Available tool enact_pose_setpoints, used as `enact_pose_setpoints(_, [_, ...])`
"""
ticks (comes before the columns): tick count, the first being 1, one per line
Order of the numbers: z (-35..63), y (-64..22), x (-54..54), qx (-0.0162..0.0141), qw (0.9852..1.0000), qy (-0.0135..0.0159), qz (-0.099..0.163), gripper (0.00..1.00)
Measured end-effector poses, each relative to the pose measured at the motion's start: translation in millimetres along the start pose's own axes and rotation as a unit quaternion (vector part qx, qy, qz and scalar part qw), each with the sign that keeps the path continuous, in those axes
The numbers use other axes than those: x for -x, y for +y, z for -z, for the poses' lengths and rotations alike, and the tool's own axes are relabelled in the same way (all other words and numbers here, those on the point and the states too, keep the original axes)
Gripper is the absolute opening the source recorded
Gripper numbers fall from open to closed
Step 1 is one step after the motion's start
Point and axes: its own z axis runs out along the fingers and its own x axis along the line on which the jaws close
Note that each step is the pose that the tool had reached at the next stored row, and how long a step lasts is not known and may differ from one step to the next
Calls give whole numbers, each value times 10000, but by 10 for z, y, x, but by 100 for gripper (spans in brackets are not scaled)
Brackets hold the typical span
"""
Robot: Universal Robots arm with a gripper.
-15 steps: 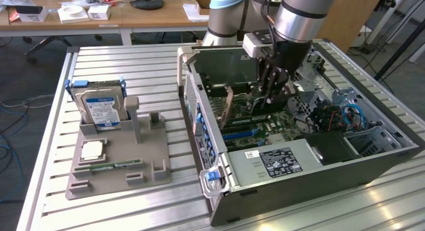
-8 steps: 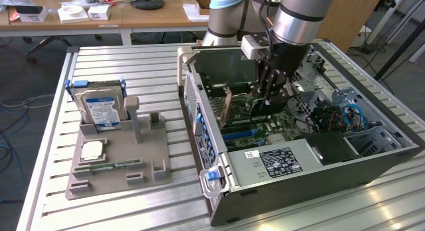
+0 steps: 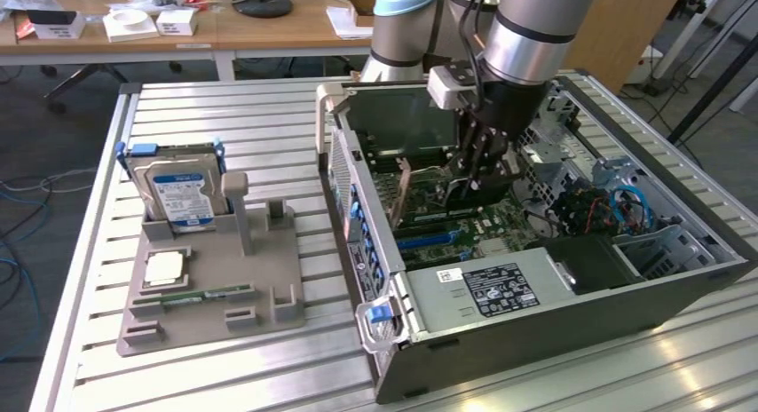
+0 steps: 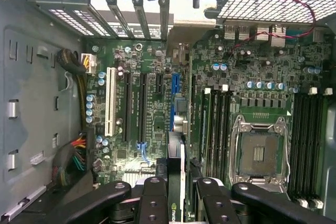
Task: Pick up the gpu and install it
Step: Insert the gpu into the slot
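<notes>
The gripper point(image 4: 179, 188) had its jaws clamped on the gpu point(image 4: 174, 212), held edge-down over the motherboard point(image 4: 262, 77), its long axis seemingly in line with the blue slot point(image 4: 176, 85).

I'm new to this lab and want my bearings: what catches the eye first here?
An open computer case lies on the table, and the robot's pincer reaches into it, gripping a graphics card above the mainboard. At the exterior view's left, a hard drive stands upright in a grey holder.
</notes>
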Motion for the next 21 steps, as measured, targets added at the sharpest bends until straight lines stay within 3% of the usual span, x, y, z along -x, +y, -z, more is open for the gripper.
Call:
enact_pose_setpoints(13, [-41, 30, -51, 0, 10000, 0, 0, 26])
enact_pose_setpoints(21, [-166, 60, -52, -4, 10000, 0, 0, 26])
